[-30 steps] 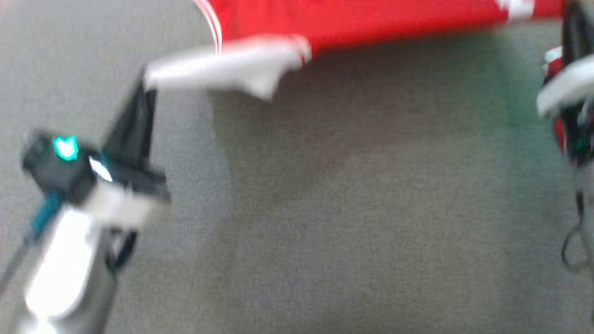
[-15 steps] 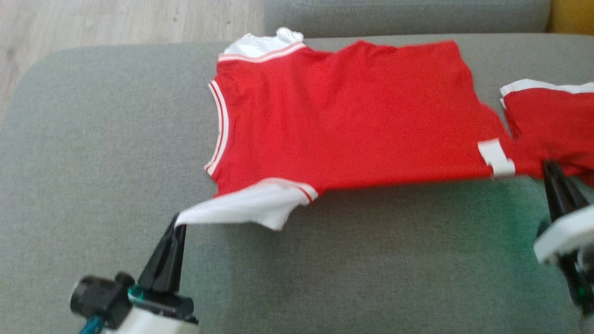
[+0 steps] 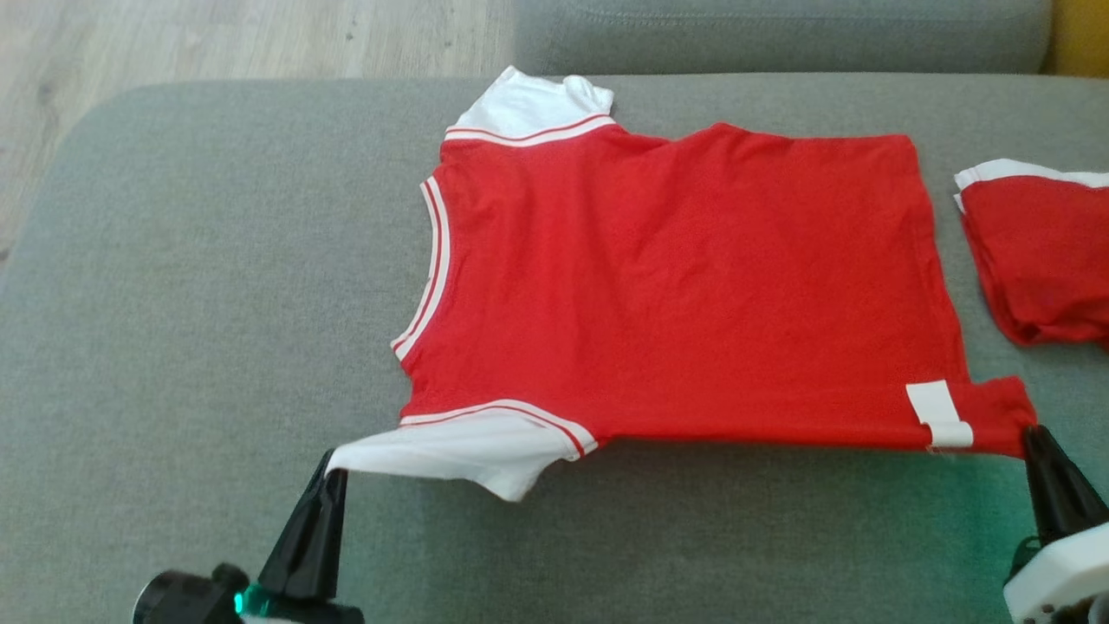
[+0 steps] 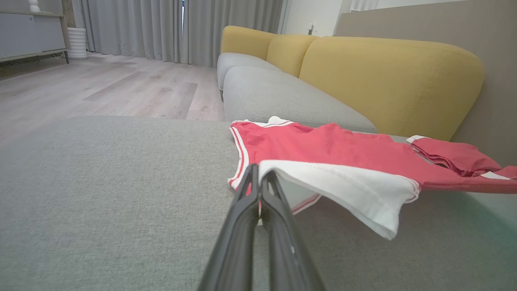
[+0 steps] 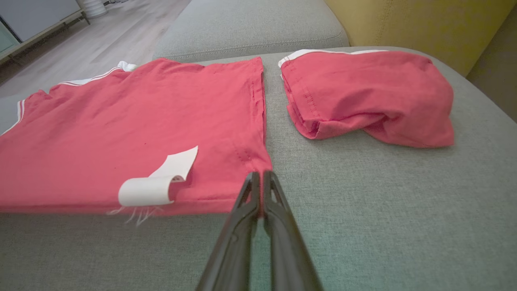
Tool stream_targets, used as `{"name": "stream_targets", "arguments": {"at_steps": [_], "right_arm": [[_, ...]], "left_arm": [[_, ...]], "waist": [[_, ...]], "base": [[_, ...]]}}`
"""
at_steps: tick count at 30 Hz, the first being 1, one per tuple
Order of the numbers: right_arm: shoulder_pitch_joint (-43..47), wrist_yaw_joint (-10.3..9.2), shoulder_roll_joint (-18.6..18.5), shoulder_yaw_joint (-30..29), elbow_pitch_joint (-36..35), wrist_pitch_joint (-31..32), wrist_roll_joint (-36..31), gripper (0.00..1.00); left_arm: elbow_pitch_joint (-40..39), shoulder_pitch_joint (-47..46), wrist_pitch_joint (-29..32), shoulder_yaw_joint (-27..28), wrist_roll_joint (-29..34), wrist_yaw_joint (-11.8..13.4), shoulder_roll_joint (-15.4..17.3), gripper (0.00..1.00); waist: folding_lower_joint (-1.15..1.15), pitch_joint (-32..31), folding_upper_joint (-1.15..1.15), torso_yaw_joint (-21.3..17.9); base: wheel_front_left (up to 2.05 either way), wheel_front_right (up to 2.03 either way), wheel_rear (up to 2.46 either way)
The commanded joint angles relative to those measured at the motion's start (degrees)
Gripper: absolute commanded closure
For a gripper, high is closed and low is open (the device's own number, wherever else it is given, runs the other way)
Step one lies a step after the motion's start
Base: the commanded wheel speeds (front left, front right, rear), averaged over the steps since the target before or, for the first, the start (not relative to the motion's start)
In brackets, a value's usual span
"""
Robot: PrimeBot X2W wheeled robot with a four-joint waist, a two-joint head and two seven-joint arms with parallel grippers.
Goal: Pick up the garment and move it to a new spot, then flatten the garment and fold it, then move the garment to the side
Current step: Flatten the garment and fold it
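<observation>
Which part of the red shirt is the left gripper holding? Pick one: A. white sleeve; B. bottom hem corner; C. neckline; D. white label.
A: the left gripper has its jaws shut on the edge of the white sleeve of the red shirt.

Left gripper (image 3: 333,468): two long blk fingers (image 3: 305,537), wedge-shaped, wide at base & tapering to a thin tip. Just left of the base sits a blk round knob (image 3: 178,598) w/ a small teal-green light (image 3: 246,600) beside it. Right gripper (image 3: 1037,446): same blk tapered shape, set in a white housing (image 3: 1061,568) w/ rounded edge; a few dark spots low on it, too small to tell what. In wrist views the fingers look dark grey, smooth, slightly glossy, w/ slim cut-outs along outer sides nr the tips.
</observation>
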Motion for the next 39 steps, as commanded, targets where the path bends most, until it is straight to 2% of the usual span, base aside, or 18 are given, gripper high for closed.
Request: {"name": "stream_targets", "arguments": {"at_steps": [1, 10, 22, 32, 33, 34, 35, 36, 39], "right_arm": [[-2.0, -0.05, -1.1, 0.0, -2.1, 0.1, -1.0, 1.0], [-10.9, -0.05, 0.5, -0.6, 3.3, 1.1, -3.9, 1.0], [-22.6, -0.05, -0.1, 0.4, 11.0, 0.5, -6.4, 1.0], [-28.3, -0.05, 0.5, 2.0, 16.3, -2.5, -7.9, 1.0], [-28.7, -0.05, 0.7, 2.0, 16.8, -2.6, -8.1, 0.84], [-29.1, -0.05, 1.0, 1.9, 17.2, -2.8, -8.3, 0.51], [-29.4, -0.05, 1.2, 1.8, 17.5, -3.1, -8.5, 0.0], [-29.7, -0.05, 1.4, 1.7, 17.8, -3.5, -8.8, 0.0], [-30.0, -0.05, 2.0, 1.8, 18.4, -4.8, -9.5, 0.0]], "left_arm": [[-1.5, -3.3, -0.3, 1.8, 0.2, -0.2, 0.0, 1.0], [3.3, -13.6, -0.3, -1.2, -0.8, -0.3, -0.7, 1.0], [12.2, -28.9, -0.3, -3.5, -3.9, -0.3, -1.7, 1.0], [16.3, -35.1, -0.3, -3.3, -2.0, -0.3, -2.2, 1.0], [16.5, -35.5, -0.3, -3.3, -1.8, -0.3, -2.2, 1.0], [16.8, -35.8, -0.3, -3.2, -1.6, -0.3, -2.2, 0.85], [17.4, -36.1, -0.3, -3.2, -1.5, -0.3, -2.3, 0.52], [17.7, -36.4, -0.3, -2.9, -1.2, -0.3, -2.4, 0.0], [18.7, -37.1, -0.3, -1.1, -0.6, -0.3, -3.4, 0.0]], "waist": [[0.0, 0.6, 0.0, 0.0], [0.0, 4.7, 0.0, 0.1], [0.0, 9.9, 0.0, 1.0], [0.0, 12.4, 0.0, 0.6], [0.0, 12.6, 0.0, 0.6], [0.0, 12.7, 0.0, 0.7], [0.0, 12.9, 0.0, 0.7], [0.0, 13.0, 0.0, 0.7], [0.0, 13.1, 0.0, 0.8]], "base": [[0.0, 0.0, 0.0], [0.0, 0.0, 0.0], [0.0, 0.0, 0.0], [0.0, 0.0, 0.0], [0.0, 0.0, 0.0], [0.0, 0.0, 0.0], [0.0, 0.0, 0.0], [0.0, 0.0, 0.0], [0.0, 0.0, 0.0]]}}
